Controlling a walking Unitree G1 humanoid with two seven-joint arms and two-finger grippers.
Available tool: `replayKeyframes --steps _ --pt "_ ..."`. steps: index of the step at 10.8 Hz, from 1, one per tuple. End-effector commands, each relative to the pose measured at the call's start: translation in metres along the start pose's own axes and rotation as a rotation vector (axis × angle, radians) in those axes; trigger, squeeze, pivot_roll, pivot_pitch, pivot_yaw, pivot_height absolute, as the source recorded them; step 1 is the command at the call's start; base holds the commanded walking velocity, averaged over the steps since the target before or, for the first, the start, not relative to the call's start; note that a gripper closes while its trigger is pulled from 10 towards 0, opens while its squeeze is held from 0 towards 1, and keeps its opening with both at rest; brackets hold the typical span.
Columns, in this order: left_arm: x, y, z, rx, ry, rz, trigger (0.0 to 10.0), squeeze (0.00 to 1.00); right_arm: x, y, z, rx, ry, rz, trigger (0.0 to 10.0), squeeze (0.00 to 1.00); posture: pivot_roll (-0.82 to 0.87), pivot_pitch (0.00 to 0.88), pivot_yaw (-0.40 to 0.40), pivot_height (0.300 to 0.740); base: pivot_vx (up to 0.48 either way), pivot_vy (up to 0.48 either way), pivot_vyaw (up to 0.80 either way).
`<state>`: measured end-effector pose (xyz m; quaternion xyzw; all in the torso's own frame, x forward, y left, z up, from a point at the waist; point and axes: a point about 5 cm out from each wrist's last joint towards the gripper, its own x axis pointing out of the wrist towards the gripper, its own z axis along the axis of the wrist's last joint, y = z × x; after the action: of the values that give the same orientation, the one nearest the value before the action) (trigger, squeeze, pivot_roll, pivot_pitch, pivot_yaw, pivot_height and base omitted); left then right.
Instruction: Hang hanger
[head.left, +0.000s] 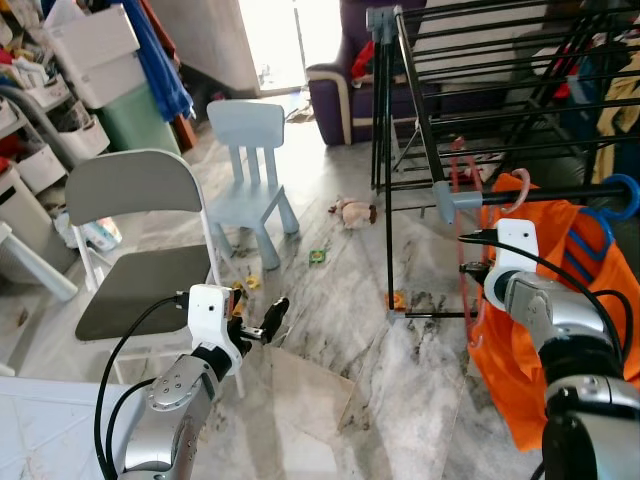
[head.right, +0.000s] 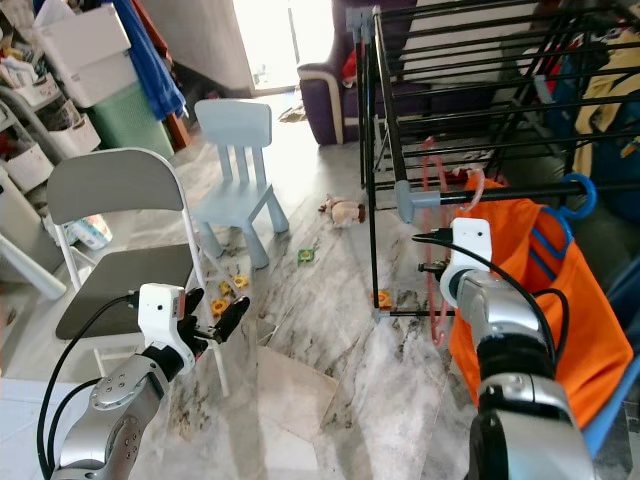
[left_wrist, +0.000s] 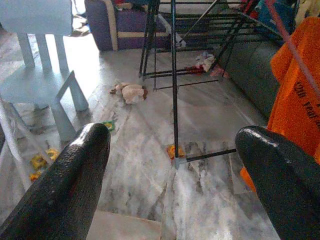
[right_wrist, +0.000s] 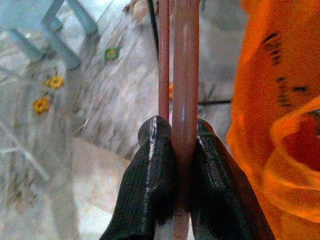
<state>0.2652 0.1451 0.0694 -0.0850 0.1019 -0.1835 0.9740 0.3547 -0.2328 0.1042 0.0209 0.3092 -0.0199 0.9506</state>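
Note:
My right gripper (right_wrist: 176, 165) is shut on a thin pink hanger (right_wrist: 185, 75), its black fingers (right_wrist: 150, 185) pressed against the hanger's bar on both sides. In the eye views the pink hanger (head.right: 433, 200) stands upright beside the front rail (head.left: 540, 195) of the black drying rack (head.left: 420, 100). My right gripper (head.left: 470, 268) holds it just below that rail. I cannot tell whether its hook touches the rail. An orange shirt (head.left: 520, 330) on a blue hanger (head.left: 622, 195) hangs from the same rail, right beside my gripper. My left gripper (head.left: 262, 325) is open and low on the left, holding nothing.
A grey folding chair (head.left: 130, 270) stands close on the left, with a light blue child's chair (head.left: 245, 170) behind it. A small toy (head.left: 352, 211) and bits of litter lie on the marble floor. A purple sofa (head.left: 340, 90) stands behind the rack. Storage shelves (head.left: 60, 90) line the far left.

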Motion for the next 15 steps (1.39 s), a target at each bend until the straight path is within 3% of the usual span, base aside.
replayKeyframes --steps 1,4,6,9,10,11,15 --pt "-0.002 0.006 0.005 -0.006 -0.009 0.027 10.0 0.0 0.004 0.008 0.0 -0.035 0.014 0.05 10.0 0.0 -0.13 0.0 0.137 0.74 0.0 0.0 0.0" --pt "-0.005 0.007 0.004 -0.011 -0.003 0.04 10.0 0.0 0.01 0.02 -0.015 -0.132 0.091 0.145 10.0 0.0 -0.12 0.0 0.119 0.74 0.0 0.0 0.0" --pt "-0.008 0.005 0.002 -0.02 0.0 0.037 10.0 0.0 0.013 0.025 -0.017 -0.176 0.076 0.177 10.0 0.0 -0.11 0.0 0.119 0.74 0.0 0.0 0.0" --pt "-0.007 0.003 0.001 -0.021 0.013 0.024 10.0 0.0 0.013 0.007 -0.021 -0.158 0.031 0.075 10.0 0.0 -0.12 0.0 0.13 0.74 0.0 0.0 0.0" --pt "-0.006 0.002 0.0 -0.023 0.019 0.018 10.0 0.0 0.012 0.005 -0.024 -0.153 0.036 0.073 10.0 0.82 -0.12 0.0 0.13 0.74 0.0 0.0 0.0" --pt "-0.006 0.0 0.0 -0.025 0.022 0.01 10.0 0.0 0.012 0.003 -0.027 -0.153 0.033 0.065 10.0 1.0 -0.12 0.0 0.133 0.74 0.0 0.0 0.0" --pt "-0.006 -0.005 0.001 -0.03 0.023 0.011 10.0 0.0 0.003 0.007 -0.03 -0.208 -0.122 0.034 10.0 1.0 -0.13 0.0 0.141 0.74 0.0 0.0 0.0"
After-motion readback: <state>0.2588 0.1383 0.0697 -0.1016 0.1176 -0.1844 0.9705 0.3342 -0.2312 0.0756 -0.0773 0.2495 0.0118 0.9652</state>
